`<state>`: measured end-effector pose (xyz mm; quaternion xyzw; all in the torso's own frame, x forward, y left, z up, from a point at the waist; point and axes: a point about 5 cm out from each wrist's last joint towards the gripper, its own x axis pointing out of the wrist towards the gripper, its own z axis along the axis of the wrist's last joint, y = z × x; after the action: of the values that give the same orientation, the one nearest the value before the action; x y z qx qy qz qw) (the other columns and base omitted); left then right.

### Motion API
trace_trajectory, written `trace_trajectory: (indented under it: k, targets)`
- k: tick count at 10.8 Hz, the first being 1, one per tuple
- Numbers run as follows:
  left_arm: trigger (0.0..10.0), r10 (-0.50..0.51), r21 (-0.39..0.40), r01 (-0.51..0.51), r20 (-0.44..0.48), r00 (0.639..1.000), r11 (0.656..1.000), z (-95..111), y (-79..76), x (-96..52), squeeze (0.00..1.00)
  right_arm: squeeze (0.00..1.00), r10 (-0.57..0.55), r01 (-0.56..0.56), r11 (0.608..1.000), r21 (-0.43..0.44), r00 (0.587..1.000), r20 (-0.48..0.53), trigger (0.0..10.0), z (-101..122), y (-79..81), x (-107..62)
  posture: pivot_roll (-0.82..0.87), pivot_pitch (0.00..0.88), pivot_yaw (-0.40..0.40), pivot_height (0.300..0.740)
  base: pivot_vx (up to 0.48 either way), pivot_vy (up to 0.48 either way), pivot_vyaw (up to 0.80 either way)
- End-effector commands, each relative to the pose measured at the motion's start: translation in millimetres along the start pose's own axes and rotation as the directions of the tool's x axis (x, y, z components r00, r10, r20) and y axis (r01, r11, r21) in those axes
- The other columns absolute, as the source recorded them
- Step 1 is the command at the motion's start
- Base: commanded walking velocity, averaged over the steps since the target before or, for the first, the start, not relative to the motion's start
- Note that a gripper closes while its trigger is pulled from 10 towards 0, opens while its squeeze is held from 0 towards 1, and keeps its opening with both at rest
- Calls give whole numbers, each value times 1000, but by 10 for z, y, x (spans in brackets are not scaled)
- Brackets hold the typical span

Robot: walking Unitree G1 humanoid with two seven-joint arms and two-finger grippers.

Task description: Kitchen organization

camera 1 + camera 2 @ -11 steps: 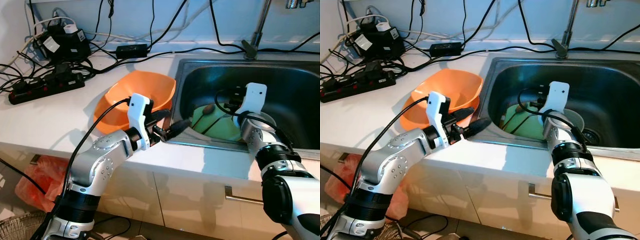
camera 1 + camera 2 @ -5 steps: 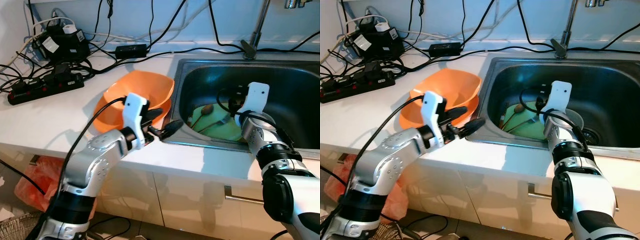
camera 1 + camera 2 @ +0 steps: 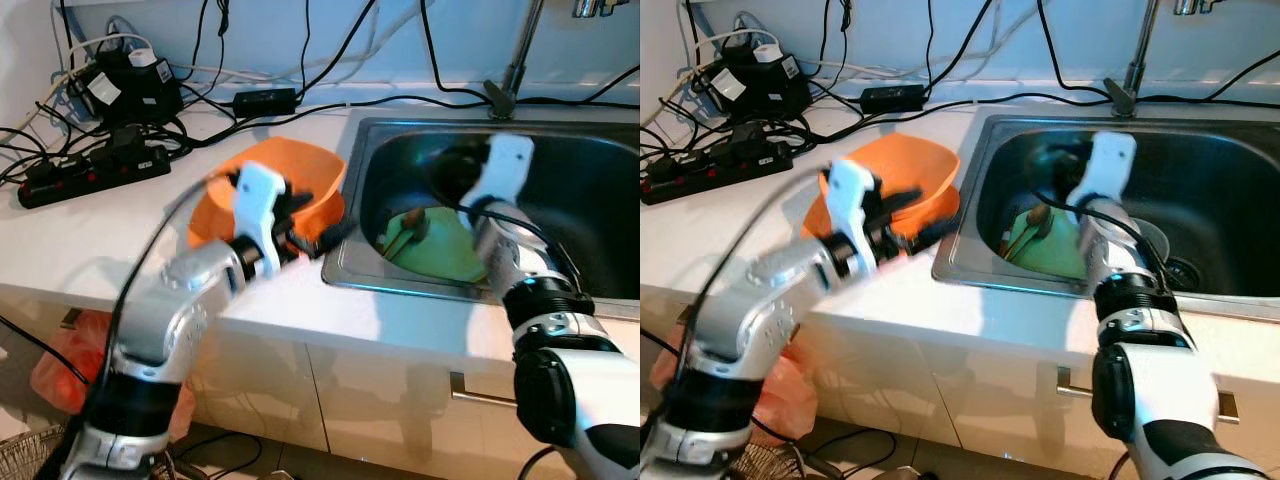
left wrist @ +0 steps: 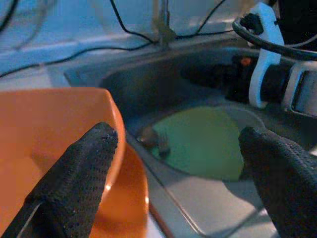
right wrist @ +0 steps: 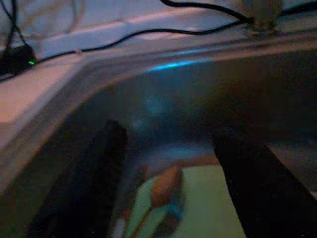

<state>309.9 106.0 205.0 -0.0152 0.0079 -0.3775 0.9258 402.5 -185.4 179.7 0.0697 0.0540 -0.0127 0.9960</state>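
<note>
An orange bowl (image 3: 300, 172) rests in a second orange dish on the white counter, just left of the sink (image 3: 400, 282). My left gripper (image 3: 318, 228) hovers open at the bowl's sink-side rim; in the left wrist view one of its fingers (image 4: 74, 173) is beside the bowl (image 4: 49, 129). A green plate (image 3: 445, 248) lies in the sink with a brown spoon (image 3: 405, 232) on it. My right gripper (image 3: 450, 172) hangs open inside the sink, above the plate's far edge. The right wrist view shows the spoon (image 5: 166, 186) below its spread fingers.
A faucet (image 3: 515, 60) rises behind the sink. Black power strips (image 3: 95, 170), adapters and tangled cables cover the counter's back left. A red bag (image 3: 60, 365) lies on the floor under the counter edge. The sink drain (image 3: 1185, 272) is right of the plate.
My left arm has moved slightly up, keeping its gripper at the orange bowl's rim. My right gripper has lifted higher above the green plate. Both arms are blurred.
</note>
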Motion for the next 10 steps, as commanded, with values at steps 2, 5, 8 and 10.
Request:
trace_trajectory:
  k: [2,5,8,10]
  targets:
    - [10000,36,88,-38,26,999,995,118,62,-15,1000,937,23,-24,999,26,999,32,10000,93,57,0,92,28,112,740,0,0,0]
    - [10000,122,233,-100,-81,989,967,40,364,-112,1000,0,110,-113,992,61,992,57,10000,131,159,-30,95,30,109,740,0,0,0]
    - [9569,145,337,-63,-224,964,939,-139,548,-190,0,0,192,-197,979,52,978,86,10000,176,265,-108,87,32,116,740,0,0,0]
    - [1882,128,370,-19,-272,954,929,-207,605,-206,0,0,192,-196,980,45,978,86,10000,180,254,-130,81,28,120,740,0,0,0]
